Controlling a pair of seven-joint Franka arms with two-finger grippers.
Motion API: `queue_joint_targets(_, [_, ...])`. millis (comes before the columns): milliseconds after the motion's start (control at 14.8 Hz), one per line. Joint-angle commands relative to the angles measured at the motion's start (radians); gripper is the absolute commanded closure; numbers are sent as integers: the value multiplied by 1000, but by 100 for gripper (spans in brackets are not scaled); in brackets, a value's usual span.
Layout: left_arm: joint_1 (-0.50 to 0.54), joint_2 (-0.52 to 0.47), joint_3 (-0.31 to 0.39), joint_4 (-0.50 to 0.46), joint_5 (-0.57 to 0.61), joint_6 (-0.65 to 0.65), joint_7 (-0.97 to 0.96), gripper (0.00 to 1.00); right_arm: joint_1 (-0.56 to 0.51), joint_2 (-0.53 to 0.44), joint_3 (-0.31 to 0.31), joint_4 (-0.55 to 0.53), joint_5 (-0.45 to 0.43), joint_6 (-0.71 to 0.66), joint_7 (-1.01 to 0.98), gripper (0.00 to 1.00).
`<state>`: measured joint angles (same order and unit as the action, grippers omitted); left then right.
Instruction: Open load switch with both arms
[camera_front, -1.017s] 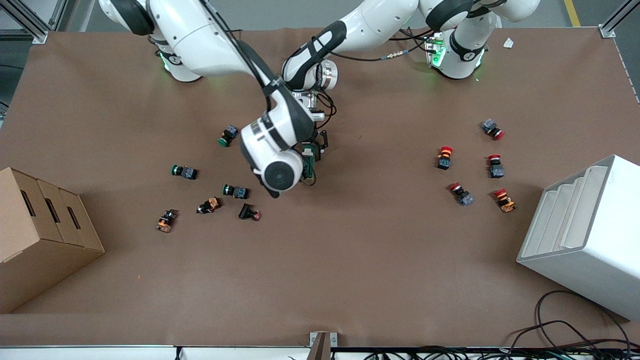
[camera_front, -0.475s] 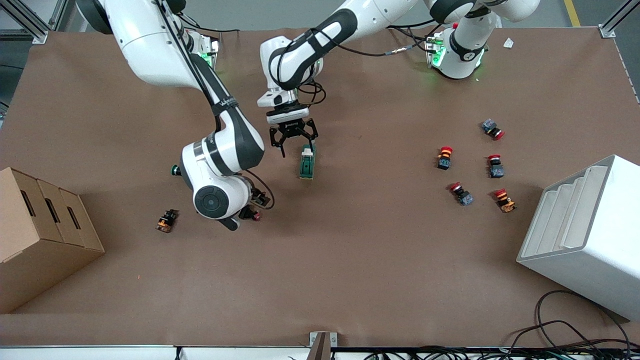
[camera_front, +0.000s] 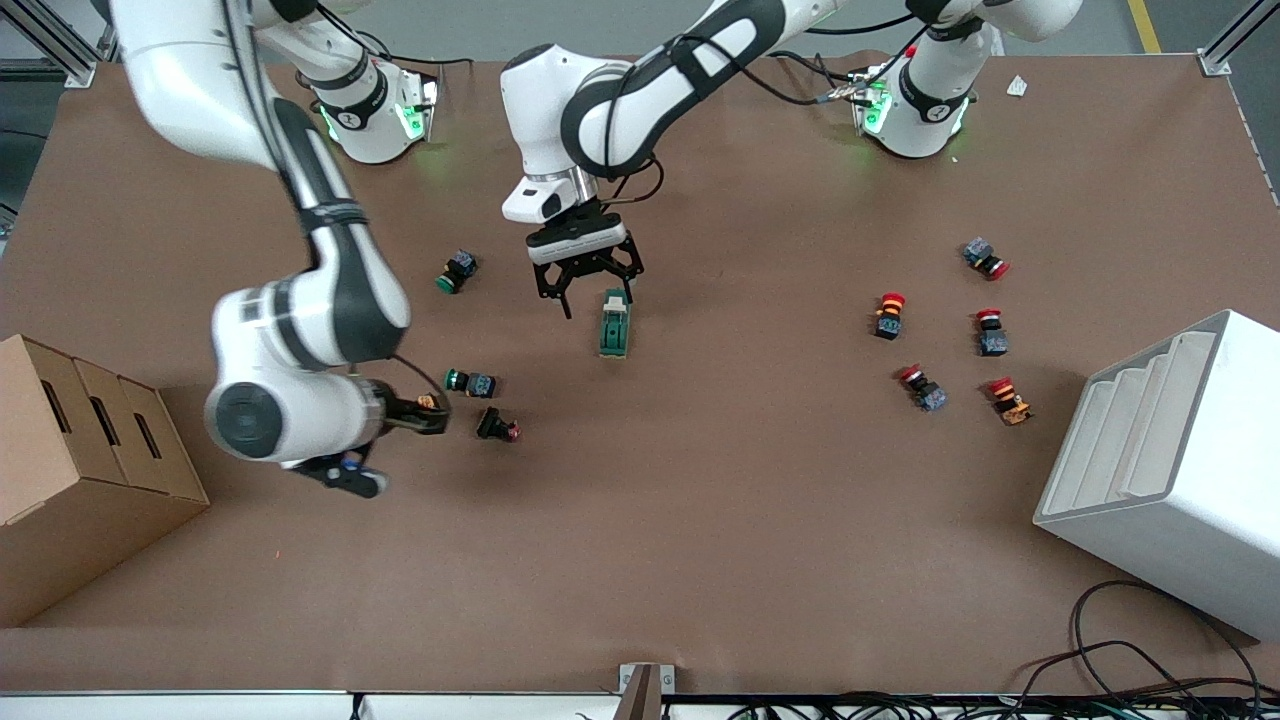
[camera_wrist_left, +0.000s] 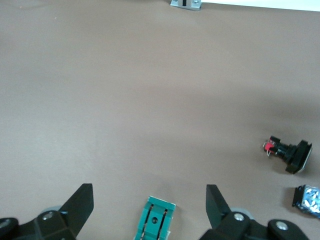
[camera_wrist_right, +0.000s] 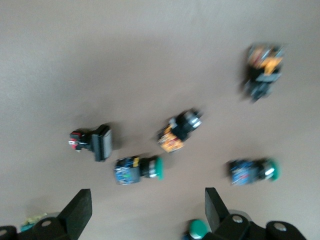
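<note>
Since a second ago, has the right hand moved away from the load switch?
Yes. The right hand has swung off the load switch toward the cardboard box, and now hangs over the green-capped buttons.

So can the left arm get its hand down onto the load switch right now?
Probably yes. The left hand hangs open just over the load switch's white end, nothing lies between them, and the right hand is off over the green-capped buttons.

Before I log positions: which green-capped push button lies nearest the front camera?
The green-capped push button beside the black red-tipped button; the other visible green-capped button lies farther up the table.
</note>
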<state>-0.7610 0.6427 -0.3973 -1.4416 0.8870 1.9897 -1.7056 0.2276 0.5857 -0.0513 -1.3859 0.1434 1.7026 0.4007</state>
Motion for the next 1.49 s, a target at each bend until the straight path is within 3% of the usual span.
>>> queue_joint_targets(0, [58, -92, -2, -23, -107, -3, 85, 0, -103, -85, 25, -50, -76, -12, -191, 0])
queue_joint_targets(339, [181, -207, -5, -20, -265, -67, 311, 0, -240, -210, 25, -111, -116, -15, -417, 0])
queue_joint_targets(610, [362, -330, -5, -20, -454, -143, 660, 0, -238, -270, 28, -87, -156, -73, -418, 0])
queue_joint_targets(881, [541, -405, -6, -19, -546, -204, 932, 0, -238, -265, 30, -9, -163, -119, -416, 0])
queue_joint_targets(1220, [738, -497, -5, -19, -660, -284, 1177, 0, -237, -264, 31, 4, -145, -152, -402, 0])
queue_joint_targets(1424, [769, -560, 81, -32, -766, -334, 1349, 0, -237, -271, 33, -2, -130, -156, -408, 0])
